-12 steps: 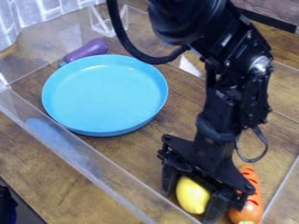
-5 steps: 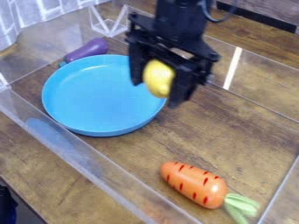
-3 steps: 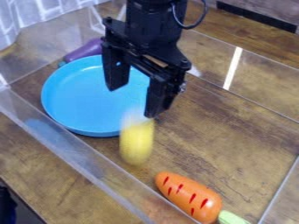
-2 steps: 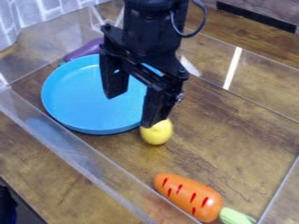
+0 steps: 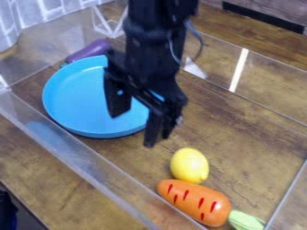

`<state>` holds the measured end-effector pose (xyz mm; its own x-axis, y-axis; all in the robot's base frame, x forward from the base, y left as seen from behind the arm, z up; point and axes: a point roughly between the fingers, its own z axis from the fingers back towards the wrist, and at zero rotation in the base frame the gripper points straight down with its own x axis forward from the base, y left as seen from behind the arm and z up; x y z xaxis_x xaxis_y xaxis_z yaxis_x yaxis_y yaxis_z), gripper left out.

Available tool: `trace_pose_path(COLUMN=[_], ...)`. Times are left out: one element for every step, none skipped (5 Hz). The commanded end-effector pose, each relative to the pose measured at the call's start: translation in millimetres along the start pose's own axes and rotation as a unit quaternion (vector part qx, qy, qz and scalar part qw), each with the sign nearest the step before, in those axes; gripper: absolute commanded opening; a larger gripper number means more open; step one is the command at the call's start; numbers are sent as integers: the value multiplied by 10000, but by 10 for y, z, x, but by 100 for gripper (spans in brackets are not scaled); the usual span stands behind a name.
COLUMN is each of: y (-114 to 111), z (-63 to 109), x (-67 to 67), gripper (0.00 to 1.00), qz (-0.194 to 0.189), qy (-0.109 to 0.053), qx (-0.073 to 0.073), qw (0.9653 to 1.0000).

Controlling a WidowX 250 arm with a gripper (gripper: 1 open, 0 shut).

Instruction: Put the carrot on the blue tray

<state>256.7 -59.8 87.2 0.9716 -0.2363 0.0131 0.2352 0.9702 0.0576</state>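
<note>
My gripper (image 5: 140, 112) hangs over the right rim of the blue tray (image 5: 74, 101). The lemon (image 5: 188, 165) lies on the table (image 5: 270, 117) right of it, the carrot (image 5: 195, 201) just in front.

Blue tray (image 5: 74, 103) surface bare, open from above. Gripper (image 5: 138, 115) hangs over tray's right rim, jaws spread wide. Lemon (image 5: 188, 165) sits just beside carrot (image 5: 195, 202), crowding its upper side. Clear wall (image 5: 72, 153) borders near edge. Eggplant (image 5: 90, 48) behind tray.
</note>
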Motion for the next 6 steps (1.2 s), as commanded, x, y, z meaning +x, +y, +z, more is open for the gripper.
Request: trace_pose_path(y=[-174, -342, -415, -463, -487, -517], z=[-161, -396, -498, -547, -444, -353], x=[55, 88, 88, 94, 138, 176], gripper=[100, 100, 100, 100, 100, 100], qz=[-218, -297, -682, -1119, -1150, -1188], qy=[-200, -193, -202, -263, -298, -318], qx=[67, 103, 106, 86, 54, 24], qw=[9995, 9993, 9974, 9933, 9929, 9924])
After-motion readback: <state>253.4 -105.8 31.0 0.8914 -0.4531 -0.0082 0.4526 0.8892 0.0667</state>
